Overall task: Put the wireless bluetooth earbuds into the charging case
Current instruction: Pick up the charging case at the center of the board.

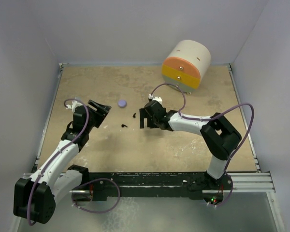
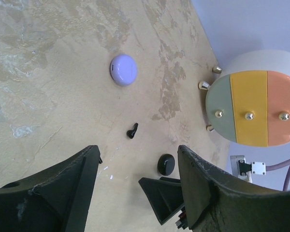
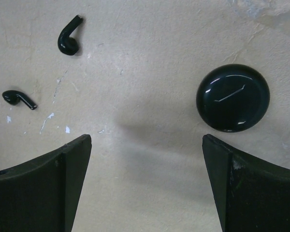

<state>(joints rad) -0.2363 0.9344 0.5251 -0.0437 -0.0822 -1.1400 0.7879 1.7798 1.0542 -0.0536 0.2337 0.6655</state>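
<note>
Two black earbuds lie loose near the middle of a mottled tan table point(image 1: 150, 154), apart from each other. In the right wrist view, one earbud point(image 3: 68, 38) has its stem pointing up and to the right. The other earbud point(image 3: 18, 98) is lower and further left, lying nearly flat. Well to their right in that view sits the black charging case point(image 3: 233, 97), a glossy round puck with its lid closed, touching neither earbud. The right gripper point(image 3: 145, 145) hovers over this patch of table with its two dark fingers spread wide and nothing between them. The case lies just ahead of one finger and the earbuds ahead of the other. Seen from above, a lavender puck point(image 1: 122, 103), also closed, rests on the table further back and to the left of the earbuds. The left gripper point(image 1: 99, 109) sits just left of that puck, its fingers parted and holding nothing. At the back right of the table stands a round cream cabinet point(image 1: 186, 64). Its face is split into green, yellow and orange panels with small brass knobs. Pale walls point(image 1: 135, 29) close in the table on three sides.
</note>
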